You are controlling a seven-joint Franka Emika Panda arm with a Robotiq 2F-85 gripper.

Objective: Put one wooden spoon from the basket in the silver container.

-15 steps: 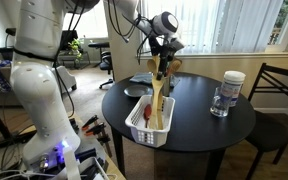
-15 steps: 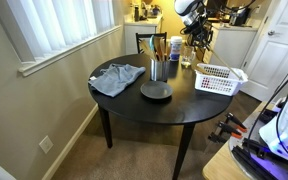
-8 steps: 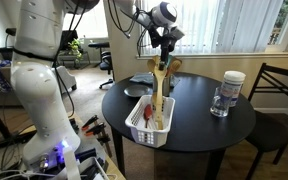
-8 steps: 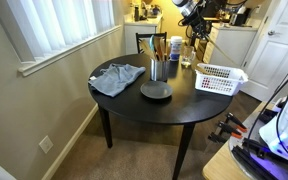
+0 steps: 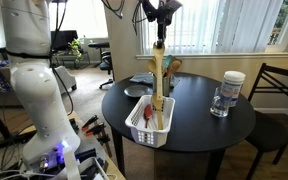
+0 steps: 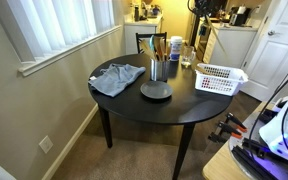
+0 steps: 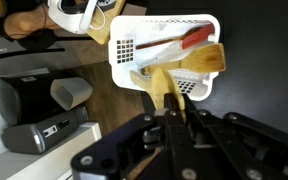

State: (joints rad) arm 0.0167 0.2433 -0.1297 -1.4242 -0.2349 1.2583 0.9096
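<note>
My gripper (image 5: 161, 14) is high above the table's near edge, shut on the top of the wooden spoon (image 5: 157, 78). The long pale spoon hangs straight down, and its lower end is above the white basket (image 5: 147, 130). In the wrist view the spoon (image 7: 164, 84) runs between my fingers (image 7: 174, 118) down towards the basket (image 7: 124, 52), which holds a red-headed tool and a wooden spatula. The silver container (image 6: 158, 71) stands at mid-table with darker brown spoons in it; in an exterior view it sits just behind the hanging spoon (image 5: 170, 80).
A white tub with a white lid (image 5: 227, 92) stands on the round black table (image 5: 199, 125). A dark round dish (image 6: 155, 91) and a grey cloth (image 6: 117, 77) lie near the container. A chair (image 5: 280, 92) stands by the table.
My gripper has risen straight up with the wooden spoon in it. The spoon has been drawn all the way out of the basket.
</note>
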